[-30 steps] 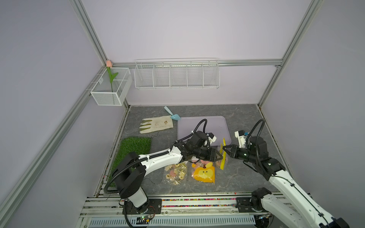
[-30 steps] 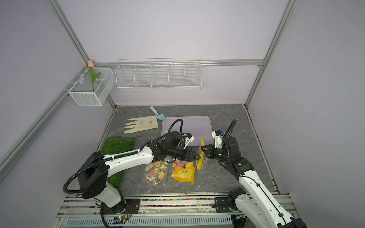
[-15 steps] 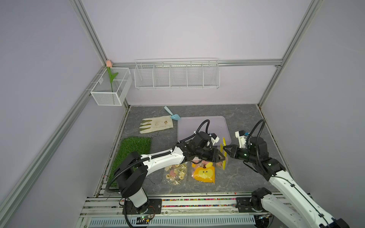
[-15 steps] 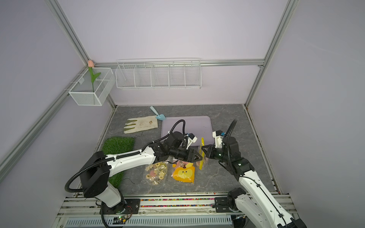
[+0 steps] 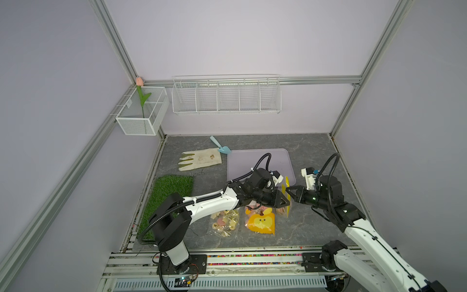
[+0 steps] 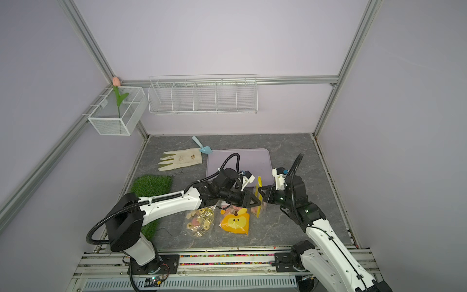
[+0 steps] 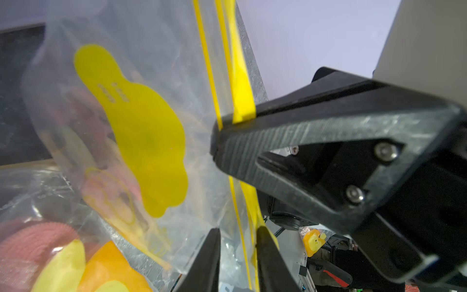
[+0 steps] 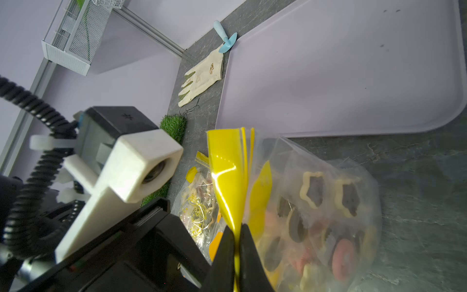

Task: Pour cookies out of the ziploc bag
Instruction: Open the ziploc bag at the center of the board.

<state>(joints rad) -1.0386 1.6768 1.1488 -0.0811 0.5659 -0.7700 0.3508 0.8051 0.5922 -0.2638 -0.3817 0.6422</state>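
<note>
Ziploc bag: the ziploc bag (image 8: 328, 164) stands upright between the 2 hands, its yellow zip strip (image 8: 227, 172) uppermost, just off the near edge of the lavender tray (image 5: 242, 161).
Cookies: the cookies (image 8: 313, 192) sit in the bag's lower half, seen through the clear film: cream rings with dark centres, pink discs and brown pieces.
Right hand: the right hand (image 8: 237, 235) is clamped on the yellow zip strip, fingertips pressed together with the strip between them.
Left hand: the left hand (image 7: 237, 252) straddles the bag's rim from the opposite side. Its 2 fingers are narrowly apart, with clear film and a thin yellow line in the gap.
Other bags: 2 more clear bags lie flat on the counter (image 5: 308, 227) beside it, a star bag (image 5: 223, 222) with cream and pink pieces and a face bag (image 5: 260, 223) with an orange-yellow cartoon piece.
Far side: a glove (image 5: 199, 160) and a blue scoop (image 5: 222, 149) touching the tray's corner; a grass mat (image 5: 171, 192) is at the near left.
Walls: a wire basket (image 5: 226, 98) and a mesh box (image 5: 141, 118) holding a tulip (image 5: 139, 81).
</note>
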